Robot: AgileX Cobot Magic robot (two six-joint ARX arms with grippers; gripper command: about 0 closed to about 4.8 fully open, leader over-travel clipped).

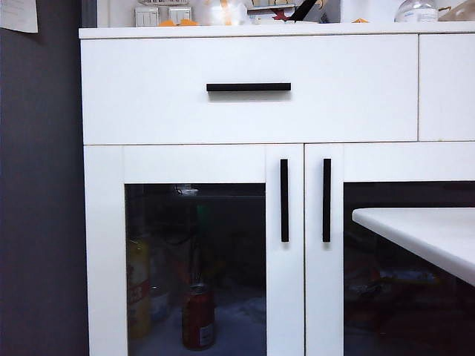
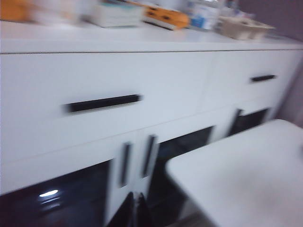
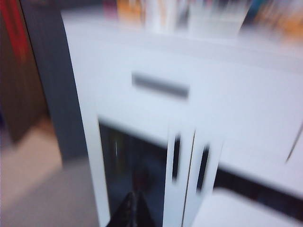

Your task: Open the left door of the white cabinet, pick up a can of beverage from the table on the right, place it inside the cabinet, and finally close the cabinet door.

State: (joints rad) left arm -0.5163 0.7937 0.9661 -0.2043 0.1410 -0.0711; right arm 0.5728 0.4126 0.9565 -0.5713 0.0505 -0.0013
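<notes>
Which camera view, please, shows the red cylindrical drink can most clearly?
The exterior view: the red cylindrical drink can stands visible behind the left door's dark glass. Both wrist views are motion-blurred, and no can is discernible in them.

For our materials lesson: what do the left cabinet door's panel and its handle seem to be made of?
Left door panel: likely dark tinted glass, since the can of beverage shows through it. Handle: matte black bar, perhaps metal; unclear.

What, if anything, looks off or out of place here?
Nothing stands out. The left door sits shut and flush with its twin, and the can of beverage stands upright behind its glass. Left gripper and right gripper are shut, empty, clear of the white cabinet. Wrist views are blurred.
</notes>
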